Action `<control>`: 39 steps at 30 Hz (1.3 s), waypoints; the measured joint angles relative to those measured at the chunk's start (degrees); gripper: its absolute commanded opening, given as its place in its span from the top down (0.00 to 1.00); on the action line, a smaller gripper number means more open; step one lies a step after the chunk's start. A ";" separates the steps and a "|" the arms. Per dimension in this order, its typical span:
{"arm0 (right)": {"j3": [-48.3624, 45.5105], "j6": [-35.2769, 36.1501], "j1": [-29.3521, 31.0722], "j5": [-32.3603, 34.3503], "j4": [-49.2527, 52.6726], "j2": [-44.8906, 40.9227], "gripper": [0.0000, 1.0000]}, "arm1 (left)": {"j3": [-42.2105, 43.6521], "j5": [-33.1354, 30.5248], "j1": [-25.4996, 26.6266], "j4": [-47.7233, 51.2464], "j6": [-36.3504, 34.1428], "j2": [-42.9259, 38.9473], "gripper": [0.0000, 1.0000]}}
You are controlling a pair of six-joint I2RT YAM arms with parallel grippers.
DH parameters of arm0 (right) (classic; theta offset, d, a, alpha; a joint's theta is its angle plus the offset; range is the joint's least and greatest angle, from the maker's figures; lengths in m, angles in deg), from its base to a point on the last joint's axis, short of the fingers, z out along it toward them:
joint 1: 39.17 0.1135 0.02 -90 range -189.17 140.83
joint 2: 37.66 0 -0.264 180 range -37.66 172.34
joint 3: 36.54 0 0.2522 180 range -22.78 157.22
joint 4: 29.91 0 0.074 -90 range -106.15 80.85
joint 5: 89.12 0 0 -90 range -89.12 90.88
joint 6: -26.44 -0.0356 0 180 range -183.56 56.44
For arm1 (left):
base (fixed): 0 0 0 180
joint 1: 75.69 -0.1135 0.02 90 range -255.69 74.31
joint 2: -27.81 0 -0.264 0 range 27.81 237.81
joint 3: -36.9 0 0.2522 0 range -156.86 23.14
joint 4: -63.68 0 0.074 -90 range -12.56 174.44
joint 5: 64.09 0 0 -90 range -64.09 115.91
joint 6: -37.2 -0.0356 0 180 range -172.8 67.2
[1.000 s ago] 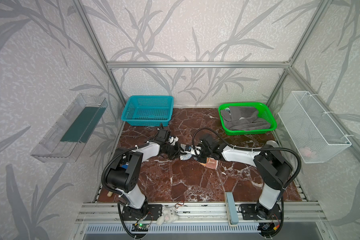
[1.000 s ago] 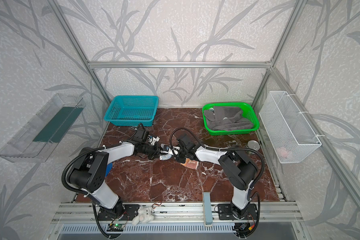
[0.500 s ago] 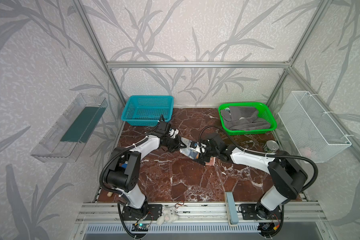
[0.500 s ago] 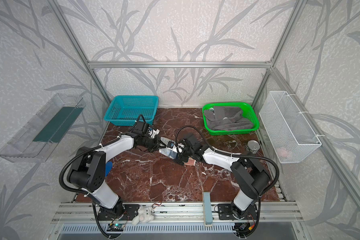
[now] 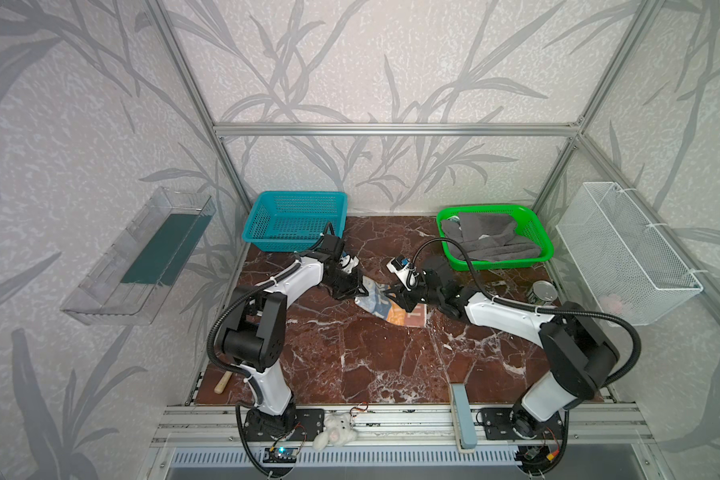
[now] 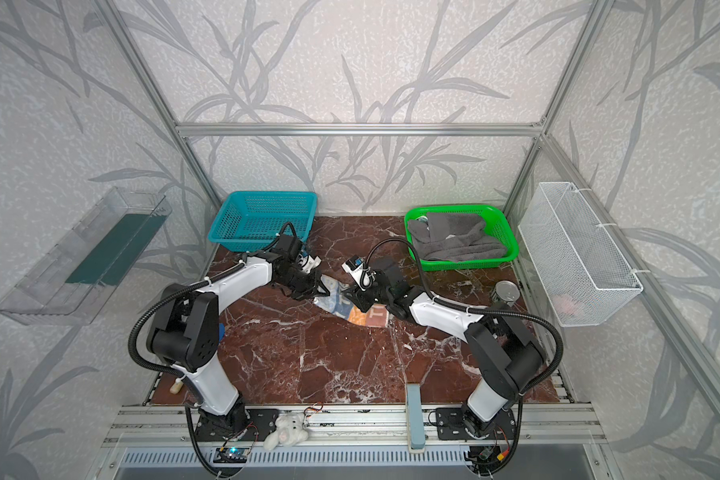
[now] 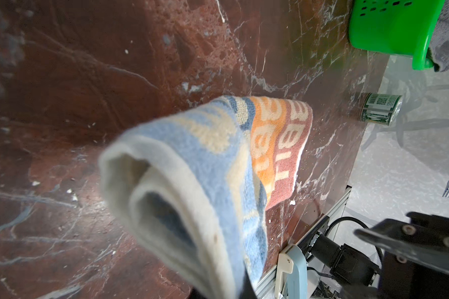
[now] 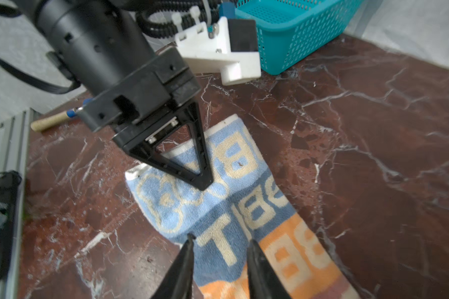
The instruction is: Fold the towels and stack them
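An orange, blue and white lettered towel [image 5: 395,311] [image 6: 364,311] lies part-folded mid-table. My left gripper [image 5: 356,296] [image 6: 319,293] is shut on its blue end and holds that end lifted; in the left wrist view the towel [image 7: 218,155] hangs rolled over the jaws and hides them. My right gripper [image 5: 393,299] [image 8: 221,239] hovers just over the towel [image 8: 244,207], fingers apart, holding nothing. The left gripper [image 8: 204,182] pinches the cloth just beyond it. A dark grey towel [image 5: 487,241] [image 6: 454,241] lies bunched in the green basket [image 5: 495,206].
A teal basket [image 5: 294,220] stands at the back left, right behind the left arm. A tin can [image 5: 544,291] stands at the right edge below a white wire basket [image 5: 624,249]. A wooden-handled tool [image 5: 223,382] lies front left. A plush toy [image 5: 333,432] sits on the front rail.
The grippers were together at the table's middle. The left one raised the towel's blue end a little. The right one let go and rose.
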 measured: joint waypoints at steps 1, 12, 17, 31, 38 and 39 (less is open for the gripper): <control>0.09 -1.14 0.09 -0.55 -0.63 1.51 0.75 | 0.00 -0.22 0.00 0.22 -0.07 0.00 1.00; 2.91 -5.86 1.27 -1.79 4.83 10.05 0.82 | -1.16 -1.33 0.00 1.36 -0.09 0.39 1.00; 6.71 -5.86 1.36 0.31 11.80 12.79 0.84 | -1.92 -1.53 0.00 2.25 -0.76 0.66 1.00; 4.52 -5.92 1.31 4.52 17.18 9.57 0.44 | -8.00 -5.62 -0.07 10.08 -6.34 1.18 1.00; -3.65 -3.89 1.27 7.80 11.98 -5.09 0.01 | -20.48 -8.96 -0.09 14.12 -11.21 4.59 1.00; -4.26 -3.74 1.27 8.61 11.28 -7.21 0.01 | -22.67 -9.94 -0.09 14.71 -12.11 5.25 1.00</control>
